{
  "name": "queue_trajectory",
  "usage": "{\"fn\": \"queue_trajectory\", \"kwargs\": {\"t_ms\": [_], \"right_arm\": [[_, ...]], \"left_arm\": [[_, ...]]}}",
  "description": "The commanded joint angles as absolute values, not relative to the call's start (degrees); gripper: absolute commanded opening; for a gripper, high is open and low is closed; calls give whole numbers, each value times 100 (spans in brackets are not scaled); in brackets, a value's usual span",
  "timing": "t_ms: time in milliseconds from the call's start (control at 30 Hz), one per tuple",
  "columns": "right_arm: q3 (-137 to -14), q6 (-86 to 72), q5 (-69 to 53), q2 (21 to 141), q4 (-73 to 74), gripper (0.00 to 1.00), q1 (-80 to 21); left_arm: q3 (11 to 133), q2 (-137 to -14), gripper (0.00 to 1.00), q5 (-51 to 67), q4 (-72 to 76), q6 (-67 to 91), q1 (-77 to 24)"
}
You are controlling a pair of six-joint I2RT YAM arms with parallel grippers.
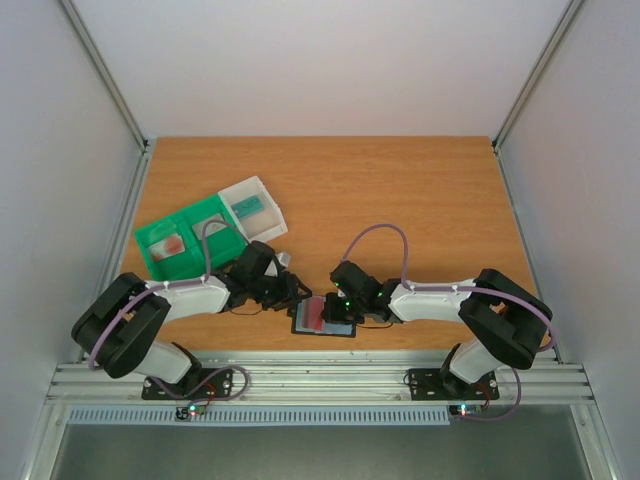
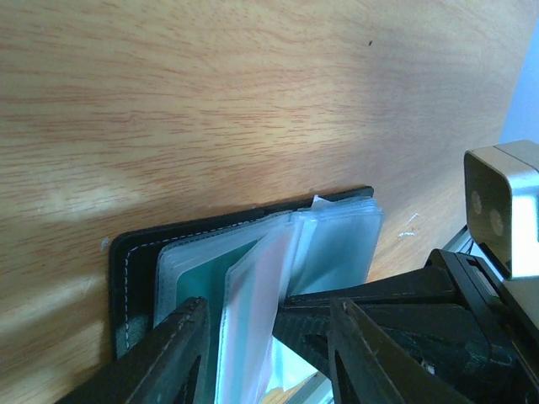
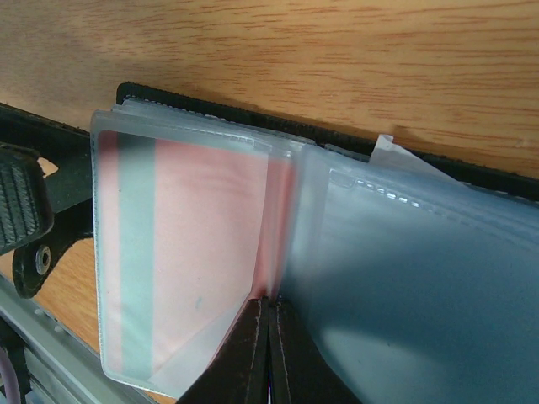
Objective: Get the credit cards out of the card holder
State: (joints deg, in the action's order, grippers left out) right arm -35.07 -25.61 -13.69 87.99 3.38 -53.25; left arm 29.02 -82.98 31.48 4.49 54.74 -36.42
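Card holder (image 1: 318,320) on table (image 1: 420,200), between left tool (image 1: 298,295) and right tool (image 1: 338,310), tray (image 1: 190,240) behind it leftward

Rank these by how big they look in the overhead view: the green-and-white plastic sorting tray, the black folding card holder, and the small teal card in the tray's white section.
1. Green-and-white plastic sorting tray
2. Black folding card holder
3. Small teal card
All seem similarly far from the camera, so the order looks safe.
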Motion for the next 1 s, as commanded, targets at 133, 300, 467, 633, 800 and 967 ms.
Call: {"fn": "queue_trajectory", "kwargs": {"t_ms": [133, 300, 467, 633, 800, 967], "right_arm": [[-3294, -2511, -1247, 8805, 695, 2, -5335], [-3288, -2511, -1230, 8699, 706, 4, -5335], [-3295, -2504, -1215, 8569, 731, 7, -5334], [-3329, -2462, -1166, 8378, 879, 12, -5332], [-3346, -2412, -1089, 8177, 1032, 14, -5335], [-3349, -2334, -954, 7987, 1243, 11, -5335]], "left_arm": [[2882, -8324, 31, 3207, 722, 5490, -3834], [2979, -8329, 27, 3208, 701, 5568, -3987], [3014, -8252, 26, 3170, 624, 5607, -4024], [3039, -8159, 26, 3136, 544, 5607, -4032], [3046, -8136, 27, 3139, 565, 5664, -4080], [3146, -8121, 27, 3105, 508, 5686, -4193]]}}
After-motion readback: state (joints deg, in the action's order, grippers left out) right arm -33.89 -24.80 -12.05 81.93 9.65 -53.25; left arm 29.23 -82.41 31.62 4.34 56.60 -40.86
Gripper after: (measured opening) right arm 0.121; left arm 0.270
